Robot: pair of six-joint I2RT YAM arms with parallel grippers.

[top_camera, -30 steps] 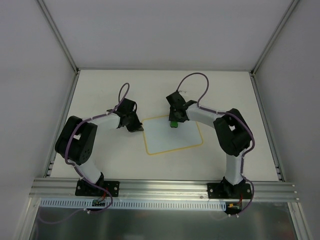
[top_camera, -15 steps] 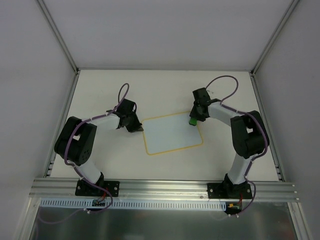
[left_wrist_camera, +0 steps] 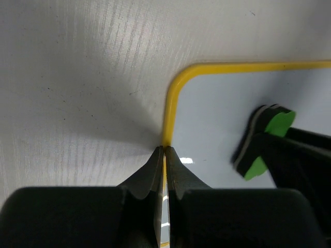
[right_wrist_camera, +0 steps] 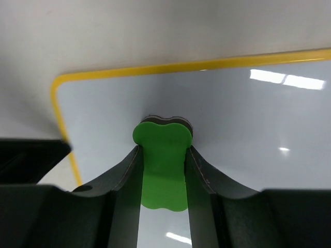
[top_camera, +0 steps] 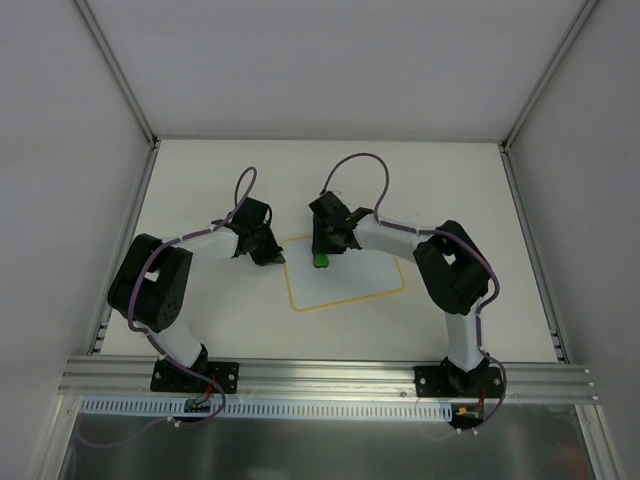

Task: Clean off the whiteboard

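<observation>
The whiteboard [top_camera: 350, 275], pale with a yellow border, lies flat in the middle of the table; no drawing shows on it. My right gripper [top_camera: 320, 255] is shut on a green eraser block [top_camera: 320, 261] and presses it on the board near its far left corner; the right wrist view shows the eraser [right_wrist_camera: 161, 163] between the fingers on the board [right_wrist_camera: 248, 124]. My left gripper [top_camera: 275, 255] is shut on the board's left yellow edge [left_wrist_camera: 168, 119]. The eraser [left_wrist_camera: 264, 142] shows at the right of the left wrist view.
The white table [top_camera: 200, 320] is walled by grey panels with metal posts on the left [top_camera: 115, 80] and right [top_camera: 545, 80]. An aluminium rail [top_camera: 330, 375] carrying both arm bases runs along the near edge.
My right gripper swept the eraser from the board's middle top to its right corner, then back across to the far left corner. The left gripper has stayed still on the board's edge.
</observation>
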